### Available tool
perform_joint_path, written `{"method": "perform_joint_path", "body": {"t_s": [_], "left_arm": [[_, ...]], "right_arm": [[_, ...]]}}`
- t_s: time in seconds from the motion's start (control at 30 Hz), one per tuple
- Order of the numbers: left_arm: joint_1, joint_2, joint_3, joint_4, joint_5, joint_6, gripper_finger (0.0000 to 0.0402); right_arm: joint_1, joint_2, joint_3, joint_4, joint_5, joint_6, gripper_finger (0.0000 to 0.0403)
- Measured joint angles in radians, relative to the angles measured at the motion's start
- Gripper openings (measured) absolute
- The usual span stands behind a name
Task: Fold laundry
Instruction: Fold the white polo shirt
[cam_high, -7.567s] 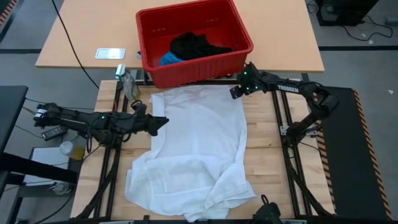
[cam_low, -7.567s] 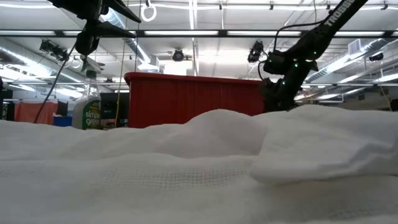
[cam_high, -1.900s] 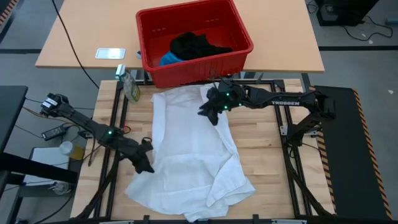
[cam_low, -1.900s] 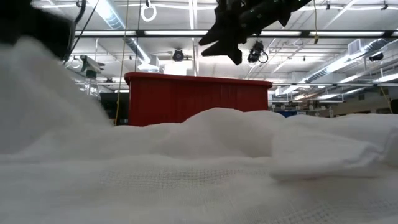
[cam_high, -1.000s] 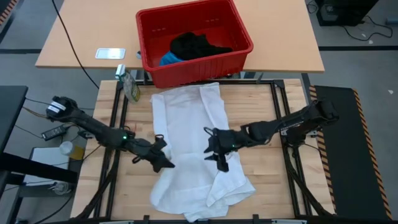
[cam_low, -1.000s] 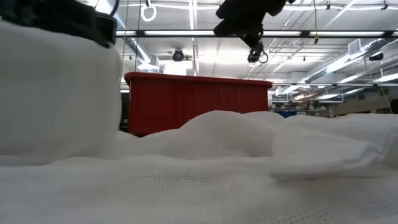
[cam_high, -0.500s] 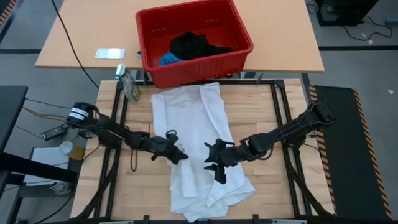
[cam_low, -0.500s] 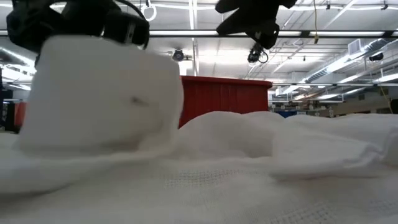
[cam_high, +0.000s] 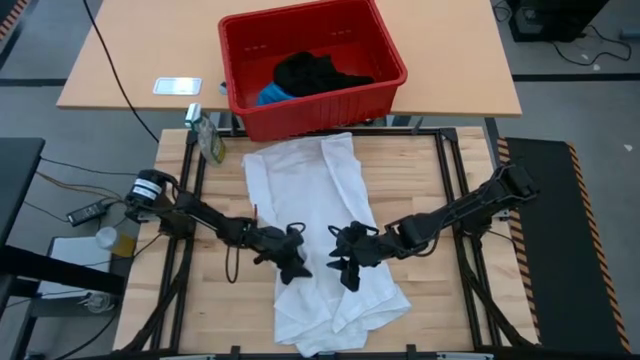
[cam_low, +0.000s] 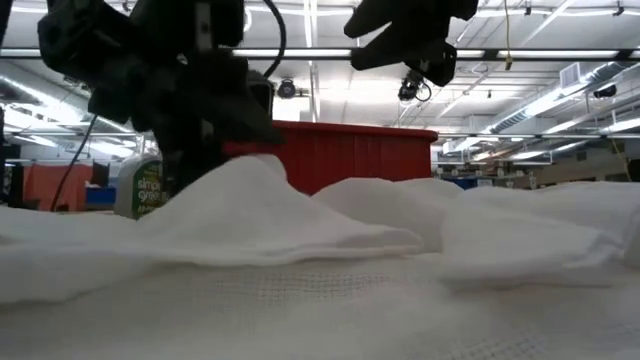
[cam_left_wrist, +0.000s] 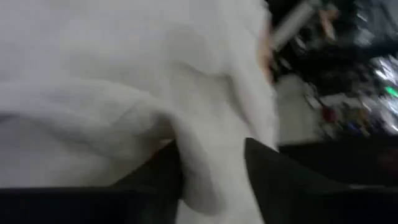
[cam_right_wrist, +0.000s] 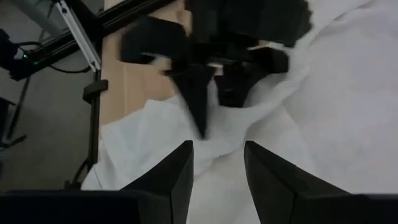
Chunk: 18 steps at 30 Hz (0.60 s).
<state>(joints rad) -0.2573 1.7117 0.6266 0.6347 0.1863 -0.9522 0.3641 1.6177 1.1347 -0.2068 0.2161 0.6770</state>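
Two arms: both are over the middle of the white garment, the left low, the right well above it; I see them facing each other, tips close but apart.
Garment position: white cloth lies as a long folded strip down the table, far end just in front of the red basket, near end bunched at the front edge.
Other laundry: black garment and blue one sit inside the basket.
Open room, right: bare wood from the strip's right edge out to the table's side.
Open room, left: bare wood beside the strip, crossed by the left arm; a spray bottle stands at the far left corner.
Edges: the strip's long edges run roughly straight on the far half; the near half is rumpled and wider.
Hidden: in the low view cloth ridges fill the foreground, so I cannot see where fingertips meet fabric.
Hard to read: left wrist view is blurred, mostly white cloth.
Left gripper: on the strip's left edge; a fold of cloth runs between its fingers. Fingers look parted; I cannot tell whether they grip it.
Right gripper: over the strip's middle, fingers apart, white cloth below the gap, nothing clamped that I can see.
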Motion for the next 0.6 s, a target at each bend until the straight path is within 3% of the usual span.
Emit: {"method": "perform_joint_path", "body": {"t_s": [0.13, 0.3, 0.6], "left_arm": [[0.011, -0.041, -0.008, -0.006, 0.139, -0.058, 0.0256], [0.006, -0.166, -0.012, -0.073, 0.148, -0.076, 0.0274], [0.093, -0.444, -0.011, -0.272, -0.069, 0.093, 0.0247]], "right_arm": [[-0.018, -0.007, 0.001, -0.003, -0.016, 0.043, 0.0150], [-0.046, -0.041, 0.001, -0.045, -0.026, 0.079, 0.0150], [-0.098, -0.100, 0.000, -0.119, -0.026, 0.053, 0.0150]]}}
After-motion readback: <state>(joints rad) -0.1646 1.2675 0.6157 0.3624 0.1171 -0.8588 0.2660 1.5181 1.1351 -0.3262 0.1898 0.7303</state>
